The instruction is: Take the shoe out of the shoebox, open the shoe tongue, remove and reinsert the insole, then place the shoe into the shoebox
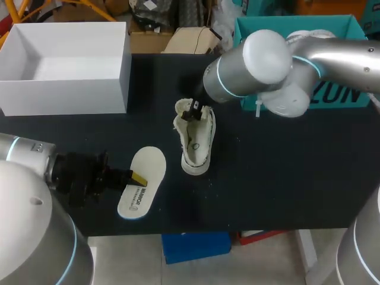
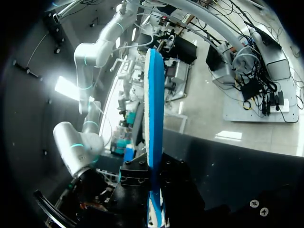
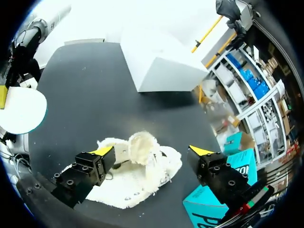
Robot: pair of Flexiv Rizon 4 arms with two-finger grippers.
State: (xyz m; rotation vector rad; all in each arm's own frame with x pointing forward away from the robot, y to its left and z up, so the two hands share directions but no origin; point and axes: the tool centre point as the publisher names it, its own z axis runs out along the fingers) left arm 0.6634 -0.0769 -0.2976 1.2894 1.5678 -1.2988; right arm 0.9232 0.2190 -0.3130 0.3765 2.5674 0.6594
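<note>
My left gripper is clamped on the insole, which looks thin, light and bendy, near the shoe on the table. My right gripper hangs spread wide over the soft shoe; I'd pinch its collar

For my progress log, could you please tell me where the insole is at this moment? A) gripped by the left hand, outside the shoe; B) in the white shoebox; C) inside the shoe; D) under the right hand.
A: the left hand grips the insole by its edge, well apart from the shoe.
</note>
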